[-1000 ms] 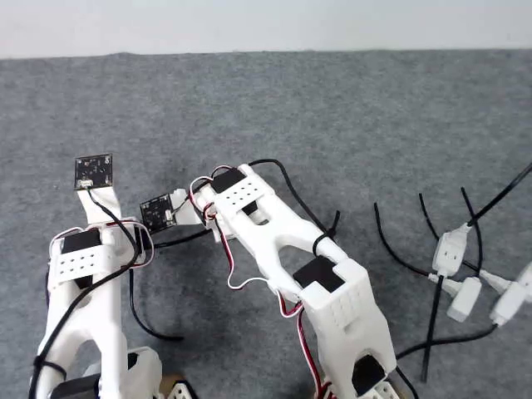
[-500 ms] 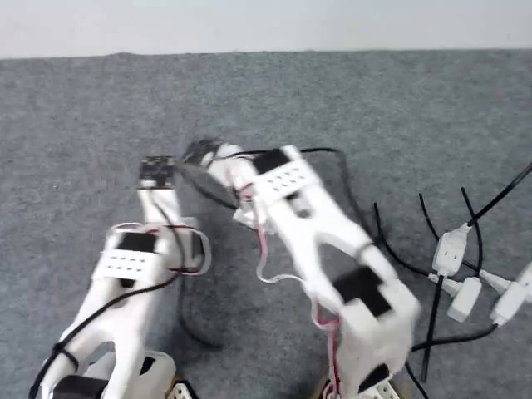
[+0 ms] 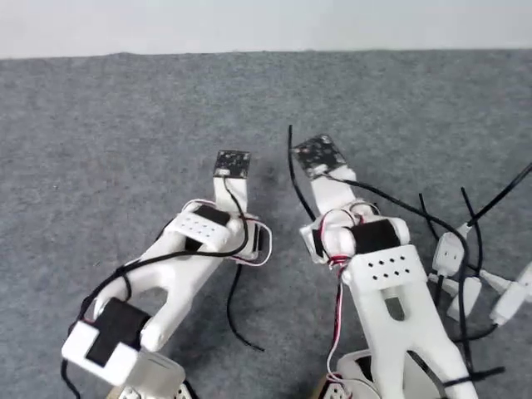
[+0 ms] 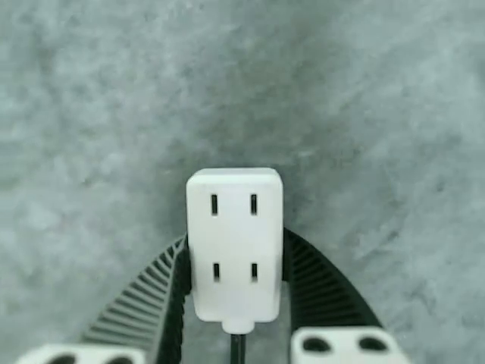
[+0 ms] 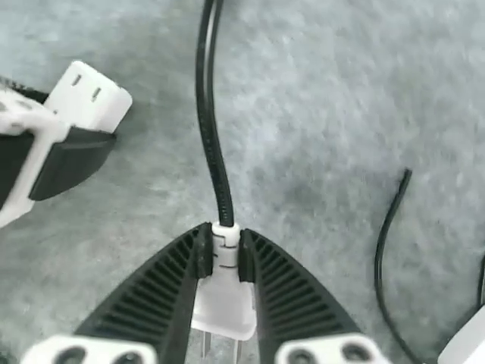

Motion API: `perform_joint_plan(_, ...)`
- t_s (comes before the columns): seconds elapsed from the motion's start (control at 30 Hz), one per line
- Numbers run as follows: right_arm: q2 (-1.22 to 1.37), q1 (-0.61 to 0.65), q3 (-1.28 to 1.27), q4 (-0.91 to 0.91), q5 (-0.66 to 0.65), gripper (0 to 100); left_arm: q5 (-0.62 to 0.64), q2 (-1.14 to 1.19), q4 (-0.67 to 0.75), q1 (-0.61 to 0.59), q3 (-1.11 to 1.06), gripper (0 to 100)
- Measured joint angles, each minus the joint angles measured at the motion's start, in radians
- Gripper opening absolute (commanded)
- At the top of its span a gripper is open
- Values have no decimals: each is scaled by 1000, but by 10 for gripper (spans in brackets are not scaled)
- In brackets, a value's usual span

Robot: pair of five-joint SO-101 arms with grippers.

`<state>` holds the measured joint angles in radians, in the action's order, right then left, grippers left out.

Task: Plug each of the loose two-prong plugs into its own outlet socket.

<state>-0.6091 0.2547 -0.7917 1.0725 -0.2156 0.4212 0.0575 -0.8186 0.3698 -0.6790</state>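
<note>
Above the grey table [image 3: 100,108], my left end effector [image 4: 235,247] is clamped around the white outlet block [image 4: 234,227]. My right end effector [image 5: 225,232] pinches a two-prong plug [image 5: 223,303], held apart from that block.

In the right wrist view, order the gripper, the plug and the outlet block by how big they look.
Largest: gripper. The plug and the outlet block look about alike; the plug is nearer the camera, so no ranking.
</note>
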Motion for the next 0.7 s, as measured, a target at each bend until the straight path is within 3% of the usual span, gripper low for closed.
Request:
perform_joint_plan(0.27,94,-38,-8,-89,9,8,26,31,-14,12,40,323)
perform_joint_plan(0.7,103,-38,-8,-120,12,8,-55,-81,-140,-38,35,322)
